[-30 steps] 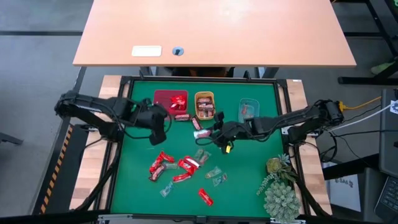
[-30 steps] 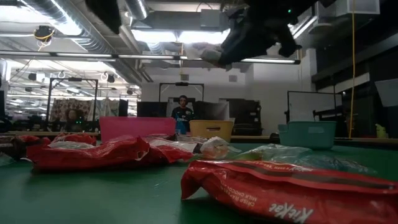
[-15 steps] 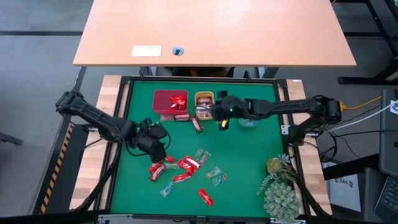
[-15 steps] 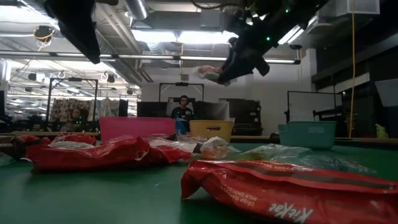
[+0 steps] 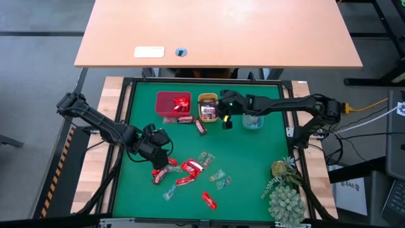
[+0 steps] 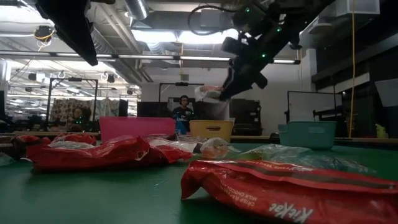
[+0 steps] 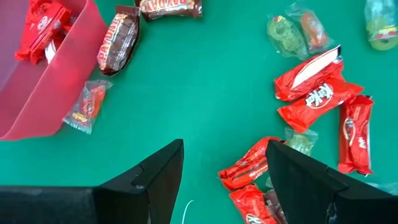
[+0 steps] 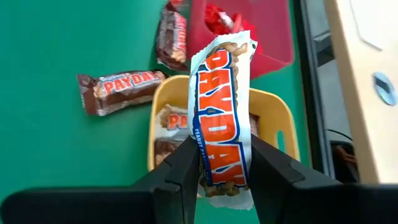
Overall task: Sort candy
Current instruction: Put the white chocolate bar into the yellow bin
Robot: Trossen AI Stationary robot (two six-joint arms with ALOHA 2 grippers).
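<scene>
Right claw (image 8: pixel 224 171) carried PayDay bar (image 8: pixel 221 112) over yellow tray (image 8: pixel 277 134).

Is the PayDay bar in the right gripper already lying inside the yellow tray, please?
No: in the right wrist view the right gripper holds the PayDay bar between its fingers above the yellow tray.

White bar (image 8: pixel 222 118) in the right tool (image 8: pixel 224 165): "PAYDAY"; brown bar (image 8: pixel 118 90): "PAYDAY"; red wrapper (image 6: pixel 292 196): "KitKat"; red wrapper (image 7: pixel 320 99): "KitKat"; brown bar (image 7: pixel 118 46): "PAYDAY".
</scene>
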